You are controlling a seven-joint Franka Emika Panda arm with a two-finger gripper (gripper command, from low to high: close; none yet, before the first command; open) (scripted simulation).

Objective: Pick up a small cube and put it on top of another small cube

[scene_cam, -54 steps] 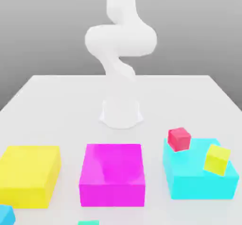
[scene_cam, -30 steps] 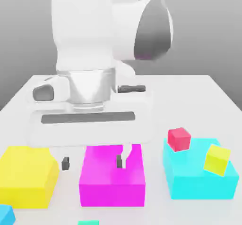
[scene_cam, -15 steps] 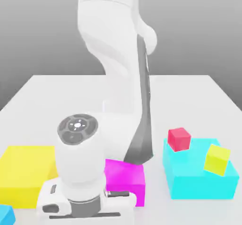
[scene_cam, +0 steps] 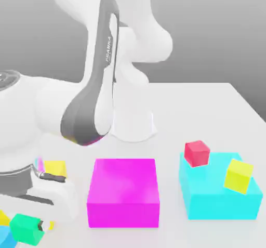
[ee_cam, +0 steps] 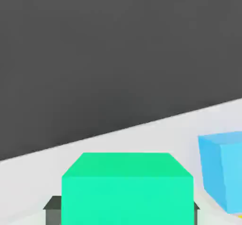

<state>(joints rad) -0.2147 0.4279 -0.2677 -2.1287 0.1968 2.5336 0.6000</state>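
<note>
Green cube point(ee_cam: 127, 195) held between fingertips point(ee_cam: 55, 210) of gripper point(ee_cam: 125, 212), one pad at either side. Small blue cube point(ee_cam: 227, 170) near fingers, apart. Magenta block point(scene_cam: 123, 192) farther off, toward exterior view's right; beyond, cyan block point(scene_cam: 221, 197) bearing small red cube point(scene_cam: 197, 154) and small yellow cube point(scene_cam: 239, 176).

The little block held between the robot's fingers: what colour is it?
The little block is bright green, best seen in the hand view.

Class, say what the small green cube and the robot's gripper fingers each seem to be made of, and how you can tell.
Small green cube: probably smooth plastic or painted wood; its faces are evenly coloured, with no grain visible.

Gripper fingers: dark grey, perhaps rubber or coated metal at the tips; they look matt, but the render leaves the material open.
</note>
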